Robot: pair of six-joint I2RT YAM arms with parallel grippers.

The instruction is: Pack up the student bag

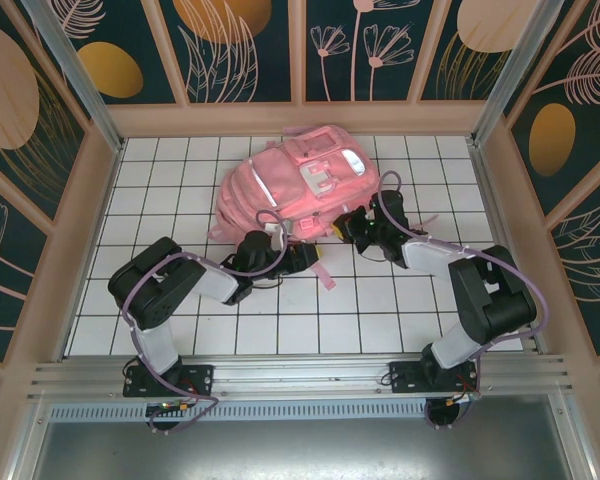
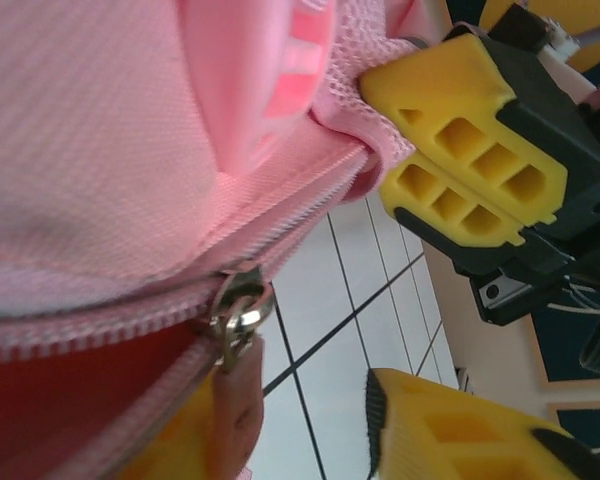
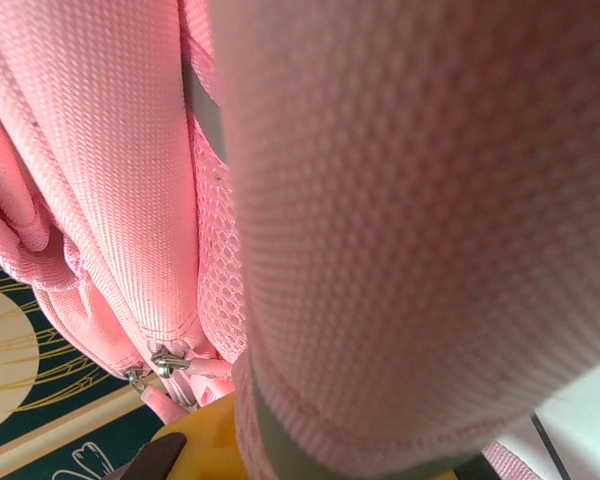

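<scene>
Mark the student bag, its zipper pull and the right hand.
student bag (image 1: 290,165): top external view, pink upper fabric.
zipper pull (image 2: 238,315): left wrist view, metal loop.
right hand (image 2: 378,140): left wrist view, between its yellow fingertips.

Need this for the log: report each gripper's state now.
Left gripper: open, jaws either side of the zipper pull, not clamped.
Right gripper: shut on the student bag, pinching its mesh.

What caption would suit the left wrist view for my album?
Right end effector pinches the pink backpack near its zipper pull.
</scene>
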